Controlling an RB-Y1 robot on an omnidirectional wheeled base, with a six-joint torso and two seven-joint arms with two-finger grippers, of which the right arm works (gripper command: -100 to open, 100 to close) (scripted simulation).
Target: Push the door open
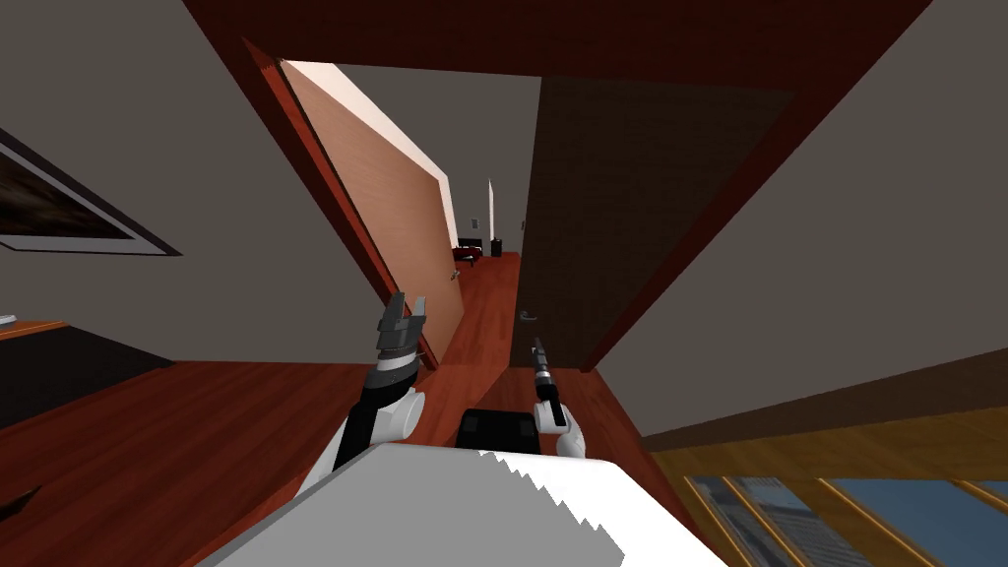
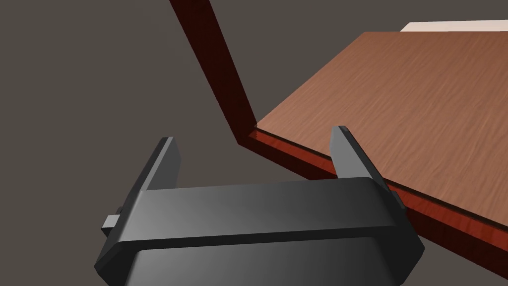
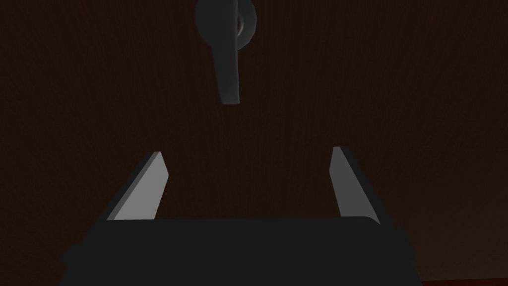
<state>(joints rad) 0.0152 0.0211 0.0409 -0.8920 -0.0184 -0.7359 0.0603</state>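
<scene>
Before the dark door (image 1: 610, 197), which fills the right half of the dark red door frame (image 1: 591, 39) and lies in shadow, the right gripper (image 1: 538, 343) points at the panel just below the door's handle (image 1: 529, 316); whether its tips touch the dark door cannot be told. Seen from the right wrist, that gripper's two fingers (image 3: 146, 188) stand wide apart with nothing between them; the grey lever handle (image 3: 228, 74) hangs on the dark door ahead of them, beyond the tips and about midway between them.

Left of the dark door, across a gap, a light brown door (image 1: 394, 217) stands swung away from the frame; the left gripper (image 1: 405, 307) is raised near that leaf's lower corner, well apart from the dark door. From the left wrist, this gripper's fingers (image 2: 161, 164) are likewise spread and hold nothing; beyond them run the grey wall (image 2: 89, 74), the frame's red strip and the light brown door's grained face.

Through the gap beside the dark door, a red-brown wooden floor (image 1: 197, 433) runs on into a corridor, where a small dark red piece of furniture (image 1: 468, 254) stands; far to the left of the dark door, a dark-framed picture (image 1: 69, 212) hangs on the wall.
</scene>
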